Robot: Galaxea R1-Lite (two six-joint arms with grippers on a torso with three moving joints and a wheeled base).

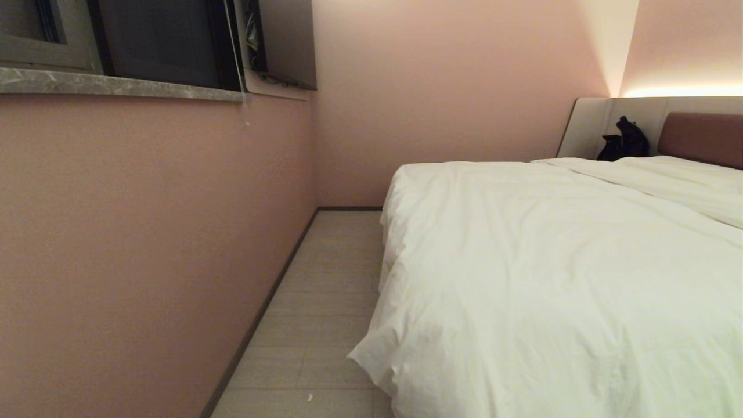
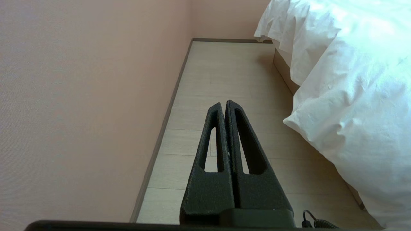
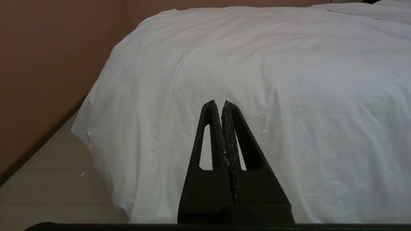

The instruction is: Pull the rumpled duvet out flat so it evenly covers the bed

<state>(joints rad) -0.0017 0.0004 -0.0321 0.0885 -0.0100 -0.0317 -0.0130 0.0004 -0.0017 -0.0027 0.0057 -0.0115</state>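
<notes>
- Duvet (image 1: 557, 278): large, plain white, puffy quilt spread over the top of the bed; surface soft with shallow creases and a long diagonal fold running toward the headboard. Its near corner (image 1: 371, 357) hangs off the mattress edge toward the floor, and the side edge bunches in loose ruffles above the bed base. No print, label or writing shows on it.
- Bed (image 2: 284, 72): low; a strip of beige base shows under the hanging duvet edge in the left wrist view. Brownish-red padded headboard (image 1: 702, 132) at the far end, with a pale side panel (image 1: 586, 128) beside it.
- Pillow (image 1: 685, 174): flat, white, lying between the duvet and the headboard.
- Dark object (image 1: 626, 140): small, black, standing against the side panel just beyond the duvet; cannot tell what it is.
- Left gripper (image 2: 223, 104): beside the duvet's hanging corner, over the floor, not touching the cloth; fingers pressed together, holding nothing.
- Right gripper (image 3: 222, 103): in front of the duvet's draped end, apart from it; fingers pressed together, holding nothing.
- Floor (image 1: 325, 302): pale planks in the aisle between duvet and wall.
- Wall (image 1: 145, 244): pink, across the aisle from the duvet; a stone window ledge (image 1: 116, 86) sits high on it.
</notes>
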